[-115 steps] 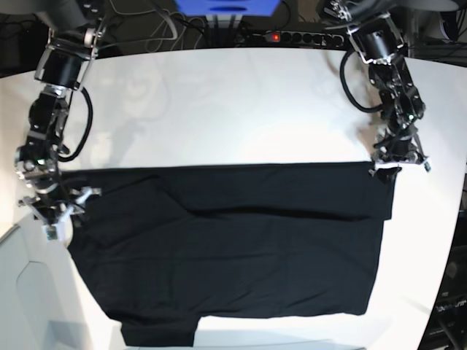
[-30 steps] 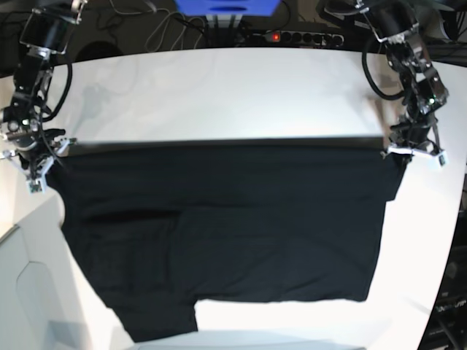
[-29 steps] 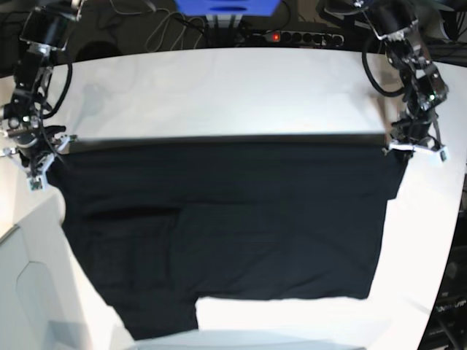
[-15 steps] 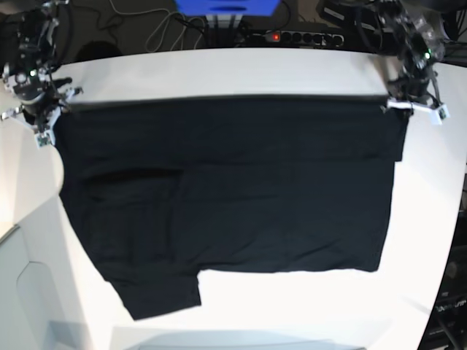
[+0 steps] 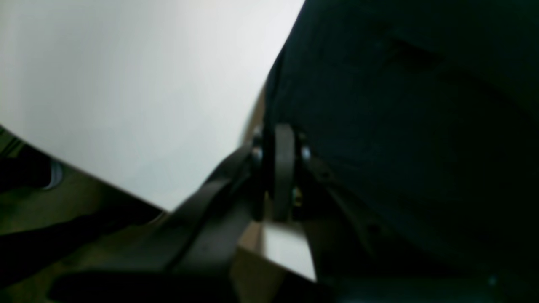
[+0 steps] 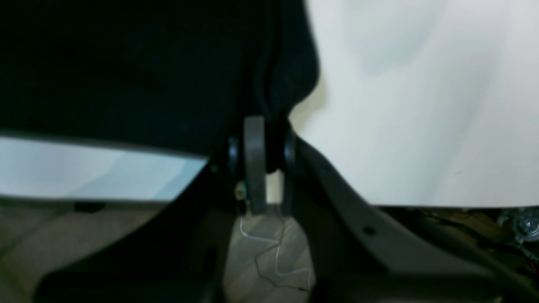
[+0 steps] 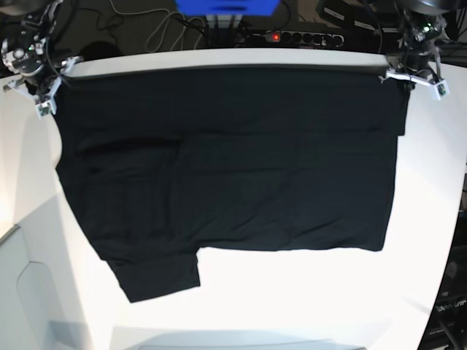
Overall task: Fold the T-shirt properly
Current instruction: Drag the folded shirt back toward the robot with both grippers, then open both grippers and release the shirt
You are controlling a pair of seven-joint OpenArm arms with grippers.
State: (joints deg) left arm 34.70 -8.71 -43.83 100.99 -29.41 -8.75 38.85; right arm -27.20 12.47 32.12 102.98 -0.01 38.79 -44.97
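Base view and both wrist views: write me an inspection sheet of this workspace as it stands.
Surface: white table, bare in front of the cloth.
Job's things: large plain black cloth T-shirt, stretched wide by its far edge, one sleeve hanging at the near corner.
Clutter: nothing seen.
Grippers: left tool shut on the T-shirt's far corner; right tool shut on the opposite far corner.
Cables: black leads and a power strip behind the table.
Surroundings: blue box at the back.

White table [image 7: 306,299], rounded corners: one black T-shirt [image 7: 226,168] spread flat across it, covering most of its far half.
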